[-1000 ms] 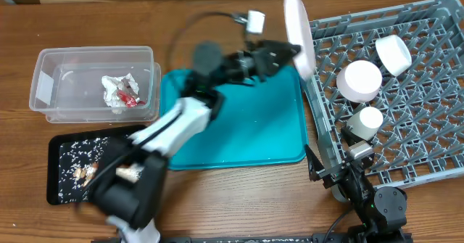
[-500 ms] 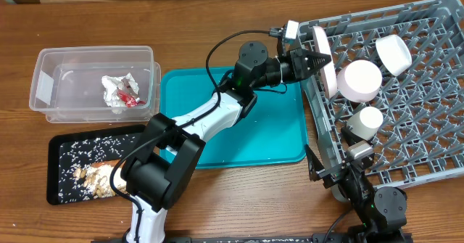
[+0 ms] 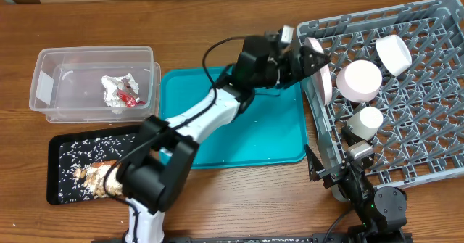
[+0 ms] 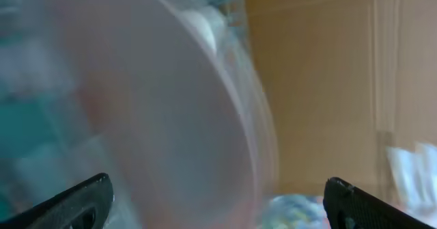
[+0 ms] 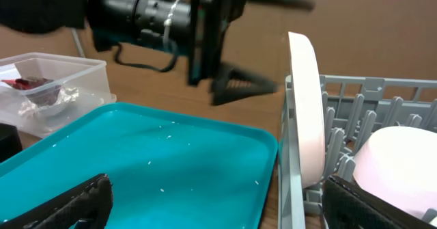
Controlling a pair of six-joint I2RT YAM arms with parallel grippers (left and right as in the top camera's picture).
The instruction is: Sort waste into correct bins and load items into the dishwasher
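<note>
Plate (image 3: 320, 69) stands on edge at the rack's (image 3: 420, 112) left side. Left gripper (image 3: 310, 60) is spread wide right beside it, and the right gripper (image 5: 215, 182) is spread too, empty.

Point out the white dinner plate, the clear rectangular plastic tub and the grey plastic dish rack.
white dinner plate (image 5: 305, 106): right wrist view, upright edge.
clear plastic tub (image 3: 94, 51): overhead view, far rim.
grey dish rack (image 3: 428, 112): overhead view, bare grid.

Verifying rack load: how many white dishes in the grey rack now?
4: plate upright at rack's left edge; bowl beside it; tilted bowl behind; small cup in front.
</note>
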